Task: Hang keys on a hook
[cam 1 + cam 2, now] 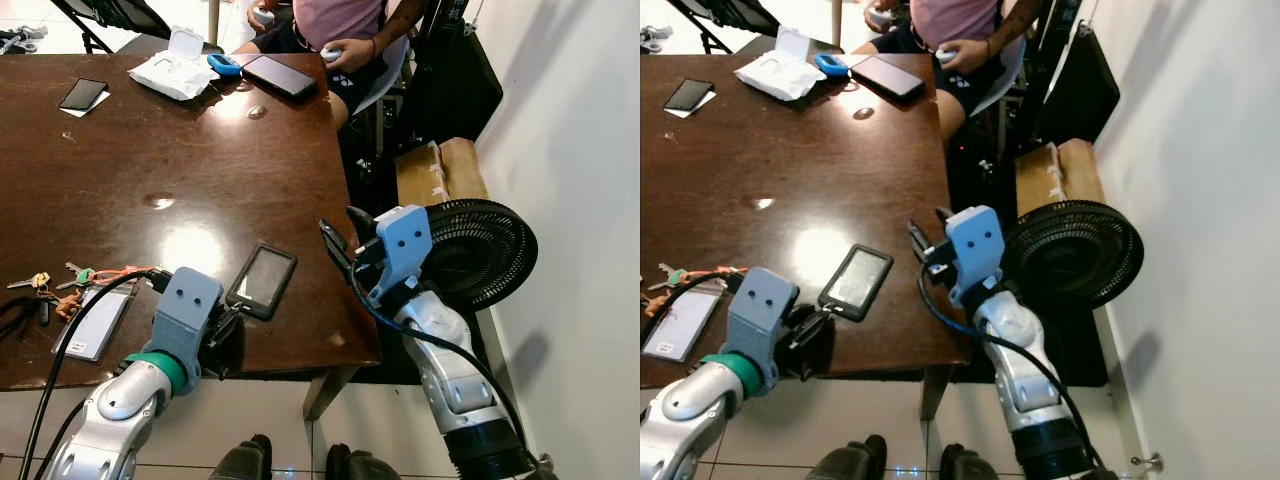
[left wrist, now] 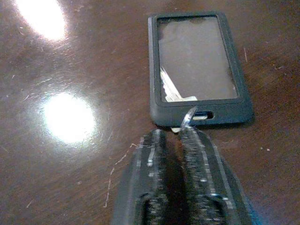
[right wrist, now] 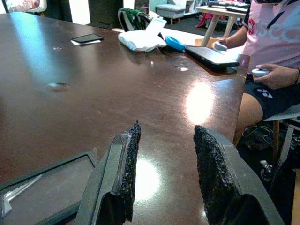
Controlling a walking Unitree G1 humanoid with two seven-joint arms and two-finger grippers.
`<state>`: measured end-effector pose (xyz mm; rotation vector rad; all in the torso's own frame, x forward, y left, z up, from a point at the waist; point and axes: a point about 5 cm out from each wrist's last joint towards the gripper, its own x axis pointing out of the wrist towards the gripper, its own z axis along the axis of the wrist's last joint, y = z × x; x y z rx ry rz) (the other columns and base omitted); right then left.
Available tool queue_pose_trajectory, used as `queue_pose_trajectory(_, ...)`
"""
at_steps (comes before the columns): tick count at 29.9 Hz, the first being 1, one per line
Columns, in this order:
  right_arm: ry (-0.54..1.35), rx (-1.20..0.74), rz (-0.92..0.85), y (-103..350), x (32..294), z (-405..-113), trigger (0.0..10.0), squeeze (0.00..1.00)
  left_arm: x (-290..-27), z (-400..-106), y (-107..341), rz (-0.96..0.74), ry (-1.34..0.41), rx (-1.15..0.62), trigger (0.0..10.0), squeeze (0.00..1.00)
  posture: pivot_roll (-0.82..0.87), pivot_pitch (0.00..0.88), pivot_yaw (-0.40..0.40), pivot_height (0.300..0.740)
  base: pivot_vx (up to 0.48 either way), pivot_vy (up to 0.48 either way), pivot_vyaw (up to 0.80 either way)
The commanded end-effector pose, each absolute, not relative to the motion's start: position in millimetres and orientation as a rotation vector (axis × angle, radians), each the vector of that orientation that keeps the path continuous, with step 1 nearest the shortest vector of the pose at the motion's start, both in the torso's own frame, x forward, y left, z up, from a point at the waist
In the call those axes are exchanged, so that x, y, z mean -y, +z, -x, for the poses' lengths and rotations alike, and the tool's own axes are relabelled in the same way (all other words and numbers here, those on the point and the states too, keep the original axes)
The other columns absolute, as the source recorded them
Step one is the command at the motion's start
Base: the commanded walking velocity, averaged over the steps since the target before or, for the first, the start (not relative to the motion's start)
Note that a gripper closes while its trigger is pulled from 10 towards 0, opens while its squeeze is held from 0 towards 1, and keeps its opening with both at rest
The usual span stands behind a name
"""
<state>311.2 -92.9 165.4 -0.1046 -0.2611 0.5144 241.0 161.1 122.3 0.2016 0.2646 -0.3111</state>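
A black-framed clear pouch [image 1: 262, 281] with a silver key inside [image 2: 171, 91] lies flat near the table's front edge. Its metal ring [image 2: 189, 117] sticks out of the near end, and my left gripper [image 2: 172, 136] is shut on that ring, low over the table. My right gripper [image 1: 335, 240] hovers open just right of the pouch, above the table's right front corner, with nothing between its fingers [image 3: 129, 159]. A second bunch of keys [image 1: 45, 283] with an orange cord lies at the far left of the table.
A card sleeve [image 1: 95, 322] lies beside the bunch of keys. Phones [image 1: 82, 94] [image 1: 280, 75] and a wipes pack [image 1: 170, 70] sit at the far side, where a person [image 1: 340, 30] is seated. A black fan [image 1: 490, 250] and a cardboard box [image 1: 440, 170] stand by the white wall.
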Motion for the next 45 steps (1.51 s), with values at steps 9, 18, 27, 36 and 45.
queue_pose_trajectory(9, 0.513, 0.242, 0.106, 161, 94, -309, 10.0, 0.0, -164, -241, 117, -0.197, -0.28, -0.284, 0.0, 0.0, 0.13, 0.143, 0.051, 0.74, 0.0, 0.0, 0.0)
queue_pose_trajectory(18, 0.518, 0.242, 0.109, 160, 94, -309, 10.0, 0.0, -166, -244, 126, -0.134, -0.25, -0.24, 0.0, 0.0, 0.14, 0.139, 0.049, 0.74, 0.0, 0.0, 0.0)
queue_pose_trajectory(27, 0.521, 0.243, 0.109, 160, 92, -310, 10.0, 0.0, -164, -258, 169, 0.083, -0.17, -0.069, 10.0, 0.0, 0.14, 0.133, 0.049, 0.74, 0.0, 0.0, 0.0)
queue_pose_trajectory(36, 0.521, 0.242, 0.107, 159, 91, -309, 10.0, 0.0, -149, -260, 199, 0.195, -0.176, 0.04, 10.0, 0.0, 0.14, 0.135, 0.055, 0.74, 0.0, 0.0, 0.0)
queue_pose_trajectory(45, 0.517, 0.238, 0.103, 158, 90, -308, 10.0, 0.0, -154, -260, 184, -0.054, -0.153, -0.017, 10.0, 0.0, 0.15, 0.141, 0.062, 0.74, 0.0, 0.0, 0.0)
